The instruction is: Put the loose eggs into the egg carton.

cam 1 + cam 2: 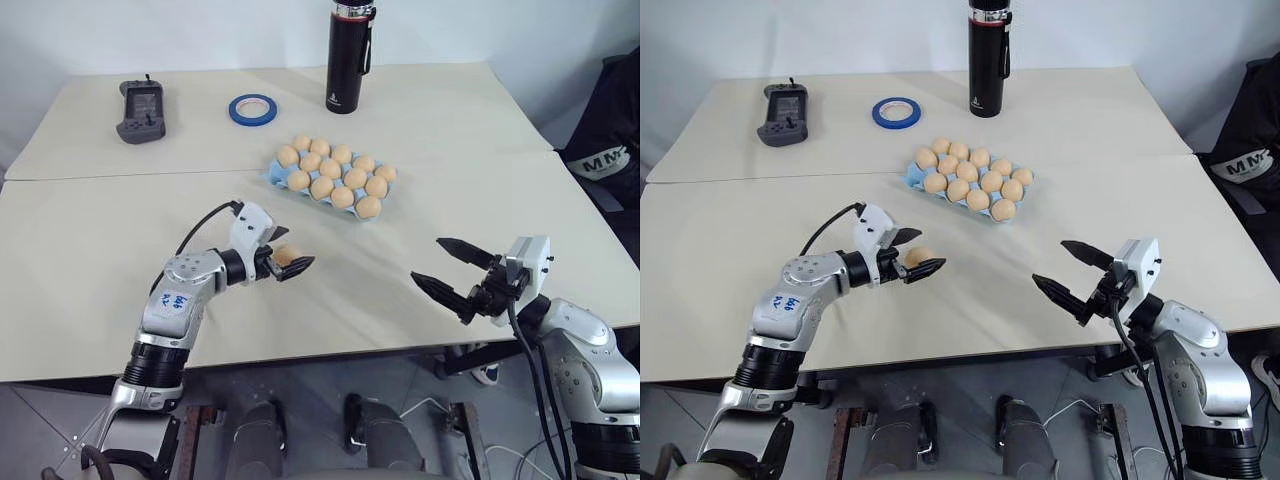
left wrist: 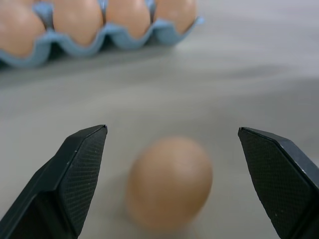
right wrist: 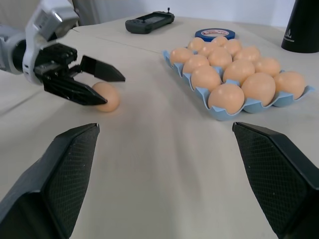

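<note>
A loose egg (image 3: 105, 96), tan, smooth and oval, is being straddled on the table (image 1: 80, 280) by the left gripper (image 1: 911, 254), fingers spread and nothing grasped. The right gripper (image 1: 452, 270) is being held released, apart. Next, closing gently is probably called for. Farther off, the light blue egg carton (image 1: 275, 177) is sitting nearly filled.

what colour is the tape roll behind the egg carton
Blue, with a white inner ring: the tape roll shows best in the left eye view, beyond the egg carton.
</note>
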You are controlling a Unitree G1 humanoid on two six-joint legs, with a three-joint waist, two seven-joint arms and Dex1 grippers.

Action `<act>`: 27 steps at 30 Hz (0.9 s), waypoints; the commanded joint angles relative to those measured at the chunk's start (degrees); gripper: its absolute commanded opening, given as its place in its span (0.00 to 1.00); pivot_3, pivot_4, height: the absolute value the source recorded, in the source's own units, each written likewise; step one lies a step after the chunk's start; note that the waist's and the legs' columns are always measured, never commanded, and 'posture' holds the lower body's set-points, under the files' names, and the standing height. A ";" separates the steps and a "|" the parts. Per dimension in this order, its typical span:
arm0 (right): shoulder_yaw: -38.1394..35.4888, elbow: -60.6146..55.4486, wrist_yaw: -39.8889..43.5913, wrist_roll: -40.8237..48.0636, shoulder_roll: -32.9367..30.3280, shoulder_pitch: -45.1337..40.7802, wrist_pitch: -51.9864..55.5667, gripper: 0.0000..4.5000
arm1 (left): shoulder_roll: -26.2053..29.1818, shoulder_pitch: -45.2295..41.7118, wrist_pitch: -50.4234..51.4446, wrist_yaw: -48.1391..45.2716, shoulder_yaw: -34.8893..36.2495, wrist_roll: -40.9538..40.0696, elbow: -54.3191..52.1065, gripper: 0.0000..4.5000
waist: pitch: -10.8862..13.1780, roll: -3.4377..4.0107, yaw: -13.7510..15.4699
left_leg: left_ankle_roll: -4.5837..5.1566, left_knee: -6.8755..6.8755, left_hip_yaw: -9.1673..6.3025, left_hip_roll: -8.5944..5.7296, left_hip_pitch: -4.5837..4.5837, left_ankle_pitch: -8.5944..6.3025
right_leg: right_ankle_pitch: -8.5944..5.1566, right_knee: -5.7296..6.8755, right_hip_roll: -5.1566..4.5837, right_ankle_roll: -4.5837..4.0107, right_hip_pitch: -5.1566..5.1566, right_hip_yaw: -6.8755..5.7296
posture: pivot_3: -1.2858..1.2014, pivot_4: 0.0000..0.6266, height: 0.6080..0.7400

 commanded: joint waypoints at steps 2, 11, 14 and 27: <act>-1.48 -2.22 0.00 0.73 -0.57 0.63 -0.56 1.00 | 1.34 0.46 -0.99 -0.71 -1.48 1.04 0.63 1.00 | 0.00 0.00 -0.02 | 0.00 -0.05 0.03 -0.01 0.01 0.00 | 0.00 -0.01 0.01 0.00 -0.04 0.05 | 0.52 0.24 1.00; -1.50 -2.05 -0.22 0.45 -0.57 0.55 -0.88 1.00 | 0.98 -1.43 -4.15 -0.65 -1.28 1.06 4.32 0.72 | 0.00 0.00 0.00 | -0.02 -0.32 0.14 -0.03 0.11 -0.01 | 0.01 -0.05 0.08 0.01 -0.13 0.22 | 0.52 0.24 1.00; -1.59 -2.09 -0.19 0.40 -0.64 0.54 -1.00 1.00 | 0.86 -2.56 -5.05 -0.04 -1.29 1.68 6.62 0.51 | 0.00 0.00 0.01 | -0.02 -0.33 0.15 -0.04 0.11 -0.01 | 0.01 -0.05 0.08 0.01 -0.13 0.23 | 0.52 0.24 1.00; -1.20 -0.20 0.26 -0.32 -0.18 -0.84 -2.07 1.00 | -1.84 -25.07 -25.19 11.26 3.85 6.05 36.72 0.42 | 0.00 -0.01 0.20 | 0.01 -0.30 0.09 -0.16 0.09 0.00 | 0.04 -0.09 0.06 0.05 -0.12 0.30 | 0.52 0.24 1.00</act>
